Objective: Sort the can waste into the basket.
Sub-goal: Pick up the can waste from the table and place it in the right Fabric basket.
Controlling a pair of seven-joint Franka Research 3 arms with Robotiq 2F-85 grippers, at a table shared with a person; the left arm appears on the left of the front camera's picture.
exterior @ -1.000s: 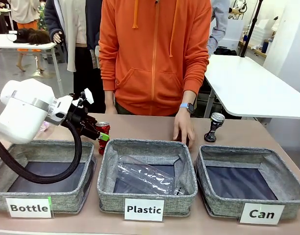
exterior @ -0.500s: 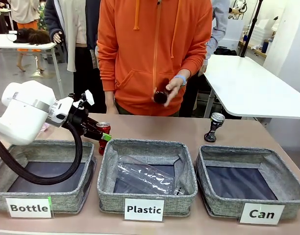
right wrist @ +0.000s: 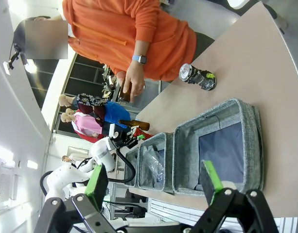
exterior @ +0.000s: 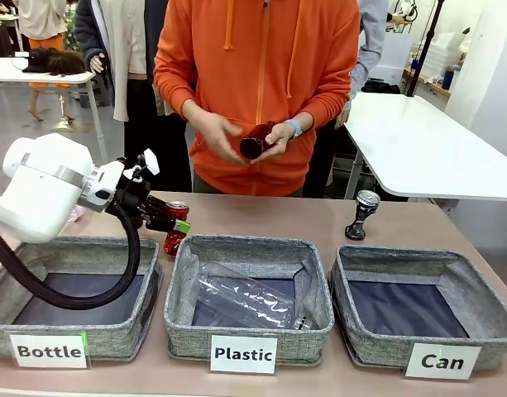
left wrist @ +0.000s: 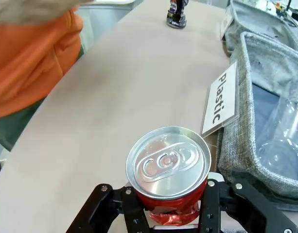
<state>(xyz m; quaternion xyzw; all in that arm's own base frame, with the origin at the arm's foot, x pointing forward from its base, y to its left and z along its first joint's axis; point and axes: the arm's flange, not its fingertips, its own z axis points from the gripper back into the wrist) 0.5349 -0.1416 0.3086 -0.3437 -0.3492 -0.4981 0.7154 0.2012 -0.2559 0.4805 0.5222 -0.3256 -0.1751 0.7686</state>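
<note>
Item one, my left gripper [exterior: 166, 225]: clamped on the red can [left wrist: 168, 170], its silver top facing my wrist. The Plastic basket [left wrist: 238, 141] is just beside these fingers, with a clear bottle [left wrist: 280, 141] in it. The black can [left wrist: 177, 12] stands well ahead on the table [exterior: 261, 217]. Item two, my right gripper [right wrist: 154, 187]: jaws spread wide. The Can basket [right wrist: 246, 111] lies ahead of it, well apart from my left gripper.
</note>
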